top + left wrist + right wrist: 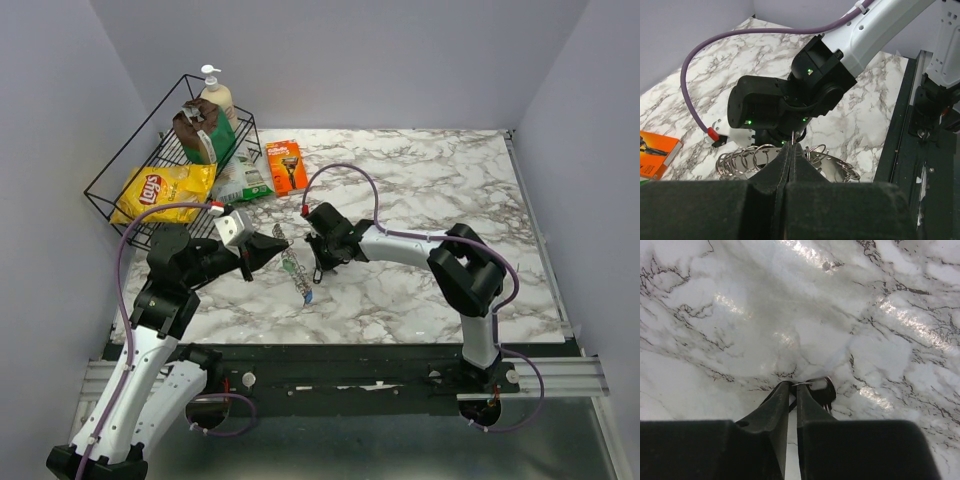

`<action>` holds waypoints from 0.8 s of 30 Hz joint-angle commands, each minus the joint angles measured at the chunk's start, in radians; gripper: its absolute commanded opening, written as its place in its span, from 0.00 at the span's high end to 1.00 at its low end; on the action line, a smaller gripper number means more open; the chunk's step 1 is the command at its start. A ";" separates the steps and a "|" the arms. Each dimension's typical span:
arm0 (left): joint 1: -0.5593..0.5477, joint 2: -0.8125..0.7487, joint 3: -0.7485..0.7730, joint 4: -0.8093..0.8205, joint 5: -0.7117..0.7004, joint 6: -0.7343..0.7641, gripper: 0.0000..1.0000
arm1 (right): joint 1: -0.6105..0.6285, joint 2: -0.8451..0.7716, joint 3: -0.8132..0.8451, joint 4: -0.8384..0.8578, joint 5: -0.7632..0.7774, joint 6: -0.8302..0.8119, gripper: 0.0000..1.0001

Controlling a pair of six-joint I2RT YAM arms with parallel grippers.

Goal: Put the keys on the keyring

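The grey coiled keyring (295, 268) hangs over the marble table (430, 290) between the two arms, with a blue-tagged key (307, 296) at its lower end. My left gripper (283, 243) is shut on the keyring's wire; in the left wrist view the coils (742, 157) spread to both sides of the closed tips (792, 145). My right gripper (318, 262) points down at the table just right of the ring. In the right wrist view its jaws (794, 386) stand almost together around a slim silver key with a dark oval loop (824, 392).
A black wire basket (105, 190) at the back left holds a yellow chips bag (165, 190), a brown-green pouch (205, 135) and a pump bottle (218, 97). An orange razor pack (287, 165) lies beside it. The black mounting rail (350, 365) runs along the near edge.
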 commanded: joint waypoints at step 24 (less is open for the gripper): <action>0.007 -0.027 -0.005 0.054 0.031 0.018 1.00 | 0.007 -0.177 -0.103 -0.029 0.032 -0.044 0.99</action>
